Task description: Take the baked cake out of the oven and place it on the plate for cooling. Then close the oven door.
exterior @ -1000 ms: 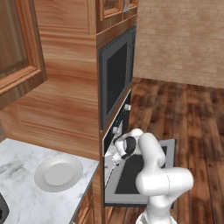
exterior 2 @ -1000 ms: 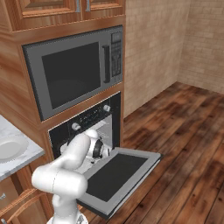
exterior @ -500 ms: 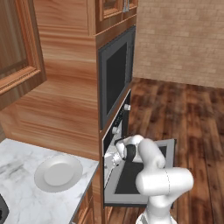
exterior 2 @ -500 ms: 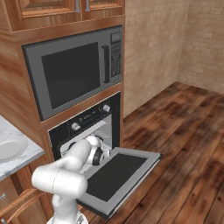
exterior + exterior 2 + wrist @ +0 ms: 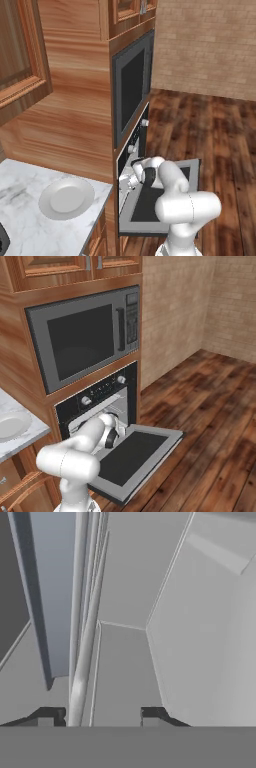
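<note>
The oven [image 5: 100, 401] stands with its door [image 5: 135, 453] dropped flat, and the arm reaches into the opening, its claw [image 5: 102, 714] inside the grey cavity beside a wire rack [image 5: 85, 637]. The tips stand apart with a thin rack wire visible between them. The cake cannot be made out. The white plate [image 5: 66, 198] sits bare on the marble counter [image 5: 22, 225].

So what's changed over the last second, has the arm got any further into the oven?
Yes. The arm has pushed its hand deeper into the oven cavity, over the lowered oven door. The gripper now sits inside, beside the rack wires; whether it has taken hold of anything cannot be told, and the cake can't be made out. The plate on the counter is still bare and the door is still down.
</note>
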You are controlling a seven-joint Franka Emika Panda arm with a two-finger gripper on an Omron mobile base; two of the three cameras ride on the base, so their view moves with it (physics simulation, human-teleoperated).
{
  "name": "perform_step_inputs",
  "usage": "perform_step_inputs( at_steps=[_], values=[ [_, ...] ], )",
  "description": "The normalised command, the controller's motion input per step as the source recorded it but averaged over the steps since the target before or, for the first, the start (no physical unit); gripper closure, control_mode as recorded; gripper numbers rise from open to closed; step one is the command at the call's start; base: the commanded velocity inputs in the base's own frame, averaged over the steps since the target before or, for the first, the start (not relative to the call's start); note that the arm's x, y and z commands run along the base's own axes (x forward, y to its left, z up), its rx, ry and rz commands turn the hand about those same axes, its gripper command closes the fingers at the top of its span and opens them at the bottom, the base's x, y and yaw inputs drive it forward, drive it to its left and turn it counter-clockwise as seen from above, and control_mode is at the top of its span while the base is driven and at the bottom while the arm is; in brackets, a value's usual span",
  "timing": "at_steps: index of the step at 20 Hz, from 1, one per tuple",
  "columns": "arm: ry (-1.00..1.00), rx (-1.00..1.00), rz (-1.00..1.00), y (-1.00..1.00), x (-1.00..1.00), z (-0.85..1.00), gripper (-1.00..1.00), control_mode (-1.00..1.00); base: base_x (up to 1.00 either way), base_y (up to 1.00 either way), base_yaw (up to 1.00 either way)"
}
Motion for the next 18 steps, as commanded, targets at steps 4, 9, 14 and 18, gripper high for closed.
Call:
perform_step_inputs(
  at_steps=[4, 9, 14, 18],
  values=[
    [0.0, -0.1, -0.09, -0.09, 0.0, -0.07, 1.0, -1.0, 0.0, 0.0, 0.0],
    [0.0, -0.14, -0.13, -0.28, 0.0, -0.09, 1.0, -1.0, 0.0, 0.0, 0.0],
    [0.0, -0.18, -0.16, -0.5, 0.0, -0.07, 1.0, -1.0, 0.0, 0.0, 0.0],
    [0.0, -0.22, -0.18, -0.57, 0.0, -0.17, 1.0, -1.0, 0.0, 0.0, 0.0]
  ],
)
